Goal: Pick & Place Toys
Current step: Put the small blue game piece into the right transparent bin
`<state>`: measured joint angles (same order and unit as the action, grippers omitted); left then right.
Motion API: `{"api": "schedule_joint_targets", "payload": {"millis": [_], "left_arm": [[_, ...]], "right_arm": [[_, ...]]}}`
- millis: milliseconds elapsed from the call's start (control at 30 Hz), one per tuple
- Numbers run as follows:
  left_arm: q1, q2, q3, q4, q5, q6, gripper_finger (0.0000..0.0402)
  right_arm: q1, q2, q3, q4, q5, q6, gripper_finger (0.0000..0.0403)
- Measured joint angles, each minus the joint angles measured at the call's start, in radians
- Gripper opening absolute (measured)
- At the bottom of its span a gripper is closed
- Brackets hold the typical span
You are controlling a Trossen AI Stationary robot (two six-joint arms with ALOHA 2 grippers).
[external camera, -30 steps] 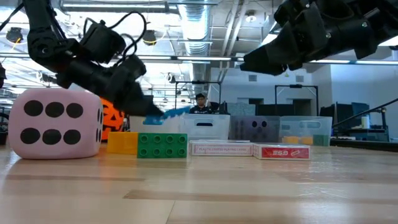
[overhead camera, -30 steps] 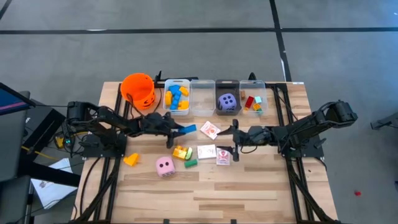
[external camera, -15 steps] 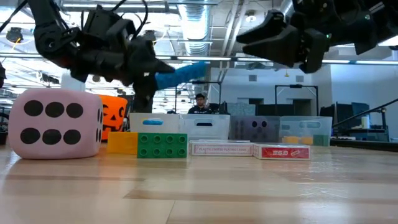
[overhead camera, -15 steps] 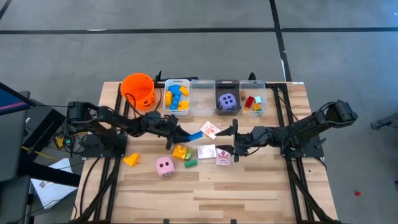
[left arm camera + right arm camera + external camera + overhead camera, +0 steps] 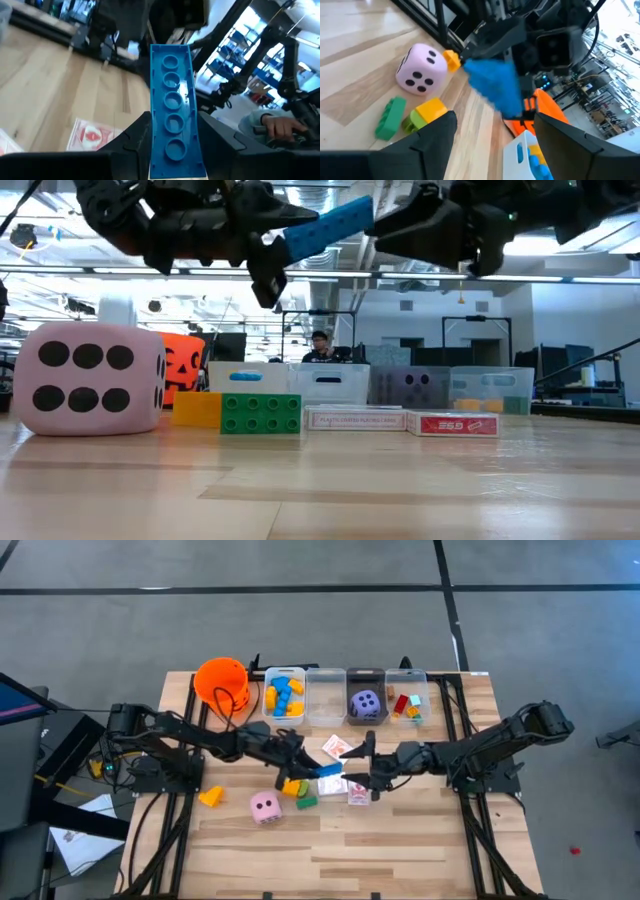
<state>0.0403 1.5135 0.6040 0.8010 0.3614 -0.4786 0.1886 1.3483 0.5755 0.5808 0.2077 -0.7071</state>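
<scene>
With the left gripper (image 5: 308, 766) clamped on the blue block (image 5: 328, 769) at frame centre, the right gripper (image 5: 362, 771), fingers apart, should likely close squarely on its free end.

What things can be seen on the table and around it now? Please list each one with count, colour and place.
bucket: one, orange, far left of table.
bins: four, three clear and one dark grey, far edge row.
purple die: one, in third bin.
pink die: one, near side.
blue plate: one, long, held above table centre.
cards: three, pink-and-white, centre.
loose blocks: yellow, orange, green, centre-left.
person: one, in the room behind.
left pincer: shut on the blue plate.
right pincer: open, facing the plate.
</scene>
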Motion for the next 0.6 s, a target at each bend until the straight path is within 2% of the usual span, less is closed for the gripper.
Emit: {"api": "schedule_joint_targets", "payload": {"millis": [133,233,367,600], "left_arm": [[-0.009,0.0,0.01,-0.07,-0.031,0.001,0.0121],[-0.01,0.0,0.012,-0.066,-0.042,0.002,0.0122],[-0.01,0.0,0.012,-0.064,-0.048,0.002,0.0122],[-0.01,0.0,0.012,-0.061,-0.06,0.002,0.0122]], "right_arm": [[0.0,0.0,0.018,-0.001,0.001,0.0,0.0265],[0.0,0.0,0.022,-0.001,-0.011,0.0,0.0265],[0.0,0.0,0.022,-0.017,-0.078,0.024,0.0265],[0.0,0.0,0.022,-0.03,-0.086,0.026,0.0265]]}}
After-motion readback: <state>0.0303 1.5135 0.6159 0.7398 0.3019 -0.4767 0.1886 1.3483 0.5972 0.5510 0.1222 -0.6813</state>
